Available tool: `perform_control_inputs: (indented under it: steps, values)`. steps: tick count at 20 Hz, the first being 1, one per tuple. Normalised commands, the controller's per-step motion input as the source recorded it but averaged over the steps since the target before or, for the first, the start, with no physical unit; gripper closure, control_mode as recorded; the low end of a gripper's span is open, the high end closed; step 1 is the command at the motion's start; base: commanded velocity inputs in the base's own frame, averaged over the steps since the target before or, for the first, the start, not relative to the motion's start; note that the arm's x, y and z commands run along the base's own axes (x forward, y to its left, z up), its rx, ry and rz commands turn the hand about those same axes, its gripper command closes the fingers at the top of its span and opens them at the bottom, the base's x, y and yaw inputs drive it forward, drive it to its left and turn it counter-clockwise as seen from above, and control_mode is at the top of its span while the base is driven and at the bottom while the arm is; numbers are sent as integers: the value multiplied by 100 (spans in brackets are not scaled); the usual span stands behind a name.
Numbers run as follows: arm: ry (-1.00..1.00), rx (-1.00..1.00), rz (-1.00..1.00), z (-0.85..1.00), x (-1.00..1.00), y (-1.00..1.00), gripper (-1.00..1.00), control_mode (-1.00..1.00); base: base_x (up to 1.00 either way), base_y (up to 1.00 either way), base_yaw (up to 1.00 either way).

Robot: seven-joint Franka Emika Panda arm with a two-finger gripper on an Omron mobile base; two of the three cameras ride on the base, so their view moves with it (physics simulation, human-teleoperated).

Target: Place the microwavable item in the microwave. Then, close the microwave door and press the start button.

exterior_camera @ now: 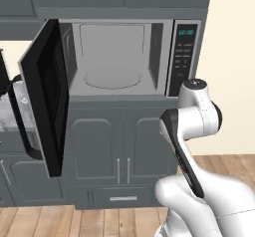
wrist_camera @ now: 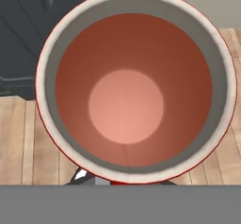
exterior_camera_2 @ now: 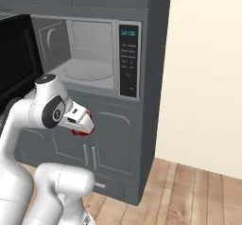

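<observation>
the red cup is grasped by the gripper, jaws clenched on it; in the hand view its open mouth is seen from above, w/ wood floor under it. in the right base view the cup is held low, in front of the lower cabinet doors, below the microwave and not yet at its opening. the microwave door is swung wide open to the left, and the glass turntable inside is bare. so pick-up is judged done; approx. one part of the task. left to do: cup to be lifted and set on the turntable, door to be shut, start button on the control panel to be pressed.
</observation>
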Motion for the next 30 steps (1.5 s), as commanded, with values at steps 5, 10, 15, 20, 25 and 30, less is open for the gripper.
perform_control_inputs:
  steps: [5, 10, 15, 20, 25, 30]
  values:
    - [0, 0, 0, 0, 0, 0, 100, 100, 41, -16, 32]
    - [0, 0, 0, 0, 0, 0, 100, 100, 8, -5, 3]
    - [0, 0, 0, 0, 0, 0, 100, 100, 0, 0, 0]
    - [0, 0, 0, 0, 0, 0, 100, 100, 0, 0, 0]
    - [-7, 0, 0, 3, 4, 9, 100, -100, 0, 0, 0]
    - [-24, 0, 0, 44, 69, 33, 100, -100, 0, 0, 0]
